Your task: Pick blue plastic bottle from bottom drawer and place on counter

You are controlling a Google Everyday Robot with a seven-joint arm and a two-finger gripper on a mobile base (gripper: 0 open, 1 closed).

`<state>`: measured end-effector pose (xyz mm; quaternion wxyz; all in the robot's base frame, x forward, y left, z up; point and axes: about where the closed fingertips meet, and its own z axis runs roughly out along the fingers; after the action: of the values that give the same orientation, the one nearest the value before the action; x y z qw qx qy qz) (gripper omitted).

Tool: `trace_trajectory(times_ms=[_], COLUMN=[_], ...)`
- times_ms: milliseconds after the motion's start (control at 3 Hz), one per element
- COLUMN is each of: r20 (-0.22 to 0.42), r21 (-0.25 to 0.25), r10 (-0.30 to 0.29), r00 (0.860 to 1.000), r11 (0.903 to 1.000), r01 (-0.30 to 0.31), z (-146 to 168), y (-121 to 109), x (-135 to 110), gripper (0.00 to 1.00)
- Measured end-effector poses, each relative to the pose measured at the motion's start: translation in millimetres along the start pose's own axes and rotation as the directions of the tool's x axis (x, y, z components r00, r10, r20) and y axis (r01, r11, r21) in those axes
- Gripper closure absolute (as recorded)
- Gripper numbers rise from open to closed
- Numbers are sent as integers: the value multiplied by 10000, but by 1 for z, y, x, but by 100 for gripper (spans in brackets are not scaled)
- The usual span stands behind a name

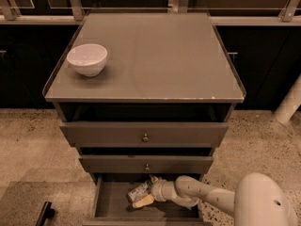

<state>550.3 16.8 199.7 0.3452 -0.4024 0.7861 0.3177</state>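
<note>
The bottom drawer (110, 206) is pulled open below the two shut upper drawers. The blue plastic bottle (137, 192), small with a dark-printed label, lies on the drawer's plank floor near the back middle. My gripper (145, 195) reaches into the drawer from the right, at the end of the white arm (202, 196), and sits right at the bottle. The counter (155, 51) is the glossy grey-brown cabinet top above.
A white bowl (87, 59) stands on the counter's left side. The two upper drawers have round metal knobs (145, 137). A white joint of my arm is at the lower right. A dark object (44, 213) lies on the floor at the lower left.
</note>
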Motion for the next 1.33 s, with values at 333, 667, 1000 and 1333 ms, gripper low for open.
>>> trace_trajectory(times_ms=[333,667,1000,1333], r20=[0,-38,-42,-81], r21=[4,210,499,603], r10=[-3,-199,-684,-956], r00=[10000,9998,9977,9954], r11=[10000,9996,9964,9936], r01=[3,199,685,960], z=[0,4,7,9], y=[0,-13,-31,-39], x=[0,1,-4,-2], gripper=[0,0,0,0])
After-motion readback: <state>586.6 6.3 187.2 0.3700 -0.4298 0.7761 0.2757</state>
